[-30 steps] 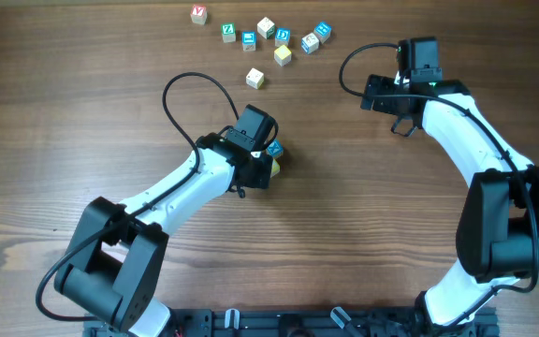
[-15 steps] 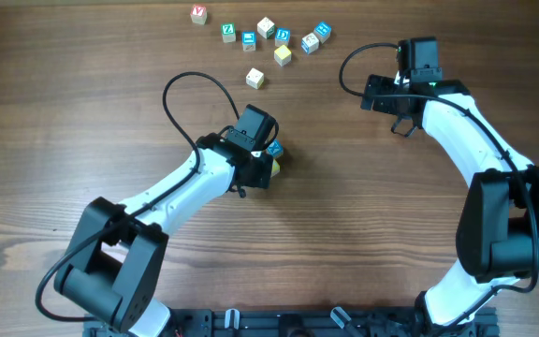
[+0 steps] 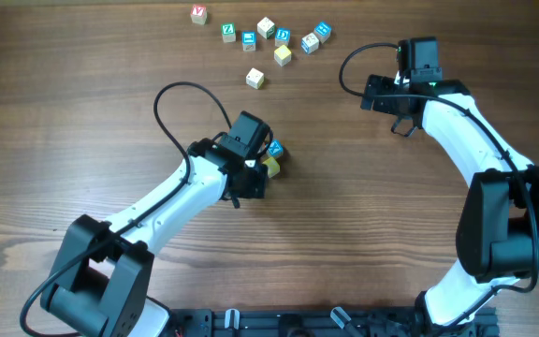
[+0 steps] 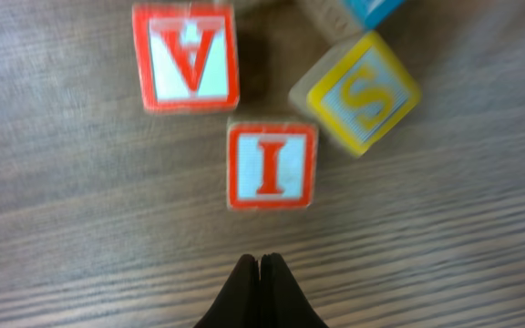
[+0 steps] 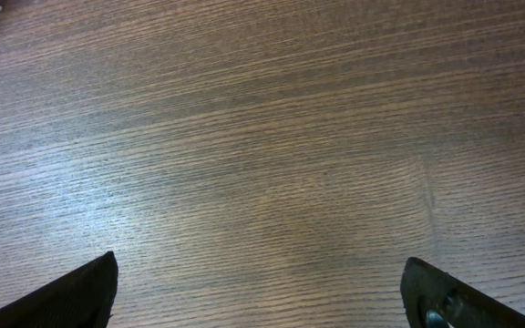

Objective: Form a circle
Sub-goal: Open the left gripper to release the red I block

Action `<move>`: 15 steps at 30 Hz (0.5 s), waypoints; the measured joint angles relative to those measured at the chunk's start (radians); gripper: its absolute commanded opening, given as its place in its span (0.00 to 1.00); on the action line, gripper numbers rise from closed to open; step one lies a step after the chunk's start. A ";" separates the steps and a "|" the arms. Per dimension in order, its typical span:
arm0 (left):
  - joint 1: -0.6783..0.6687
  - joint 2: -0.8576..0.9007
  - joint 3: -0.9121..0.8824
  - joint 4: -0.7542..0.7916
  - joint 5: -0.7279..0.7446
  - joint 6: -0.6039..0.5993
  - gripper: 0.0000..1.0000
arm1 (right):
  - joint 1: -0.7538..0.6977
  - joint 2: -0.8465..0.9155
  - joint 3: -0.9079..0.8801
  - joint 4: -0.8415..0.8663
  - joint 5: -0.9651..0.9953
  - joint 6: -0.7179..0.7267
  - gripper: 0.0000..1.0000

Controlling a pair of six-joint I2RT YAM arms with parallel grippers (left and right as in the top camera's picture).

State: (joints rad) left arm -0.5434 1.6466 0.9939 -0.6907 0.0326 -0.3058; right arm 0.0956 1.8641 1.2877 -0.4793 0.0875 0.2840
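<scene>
Only table wood (image 4: 80, 228) separates closed left jaws from I cube (image 4: 272, 167).

Brown wooden table (image 3: 82, 112), grain running side to side. Near its far edge lies a loose scatter of small lettered cubes (image 3: 265, 28) — one stray cube (image 3: 254, 79) sits nearer the middle. At the table's middle is a tight cluster (image 3: 271, 161), partly hidden: red A cube (image 4: 186, 56), red I cube (image 4: 272, 166) just beside it, yellow S cube (image 4: 358, 93) turned askew — and a blue cube (image 4: 372, 9), only its corner showing.

Light is soft and even; a pale sheen lies on the table (image 5: 144, 196); the close-up blocks (image 4: 272, 166) look slightly blurred.
</scene>
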 measured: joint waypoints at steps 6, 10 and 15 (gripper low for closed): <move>0.000 0.000 -0.060 0.075 0.004 -0.005 0.04 | 0.000 0.000 0.000 0.000 0.000 0.000 1.00; 0.000 0.000 -0.084 0.113 0.004 -0.007 0.04 | 0.000 0.000 0.000 0.000 0.000 0.000 1.00; 0.000 0.005 -0.086 0.146 0.004 -0.007 0.04 | 0.000 0.000 0.000 0.000 0.000 0.000 1.00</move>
State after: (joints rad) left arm -0.5434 1.6512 0.9077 -0.5449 0.0364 -0.3130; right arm 0.0956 1.8641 1.2877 -0.4793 0.0875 0.2840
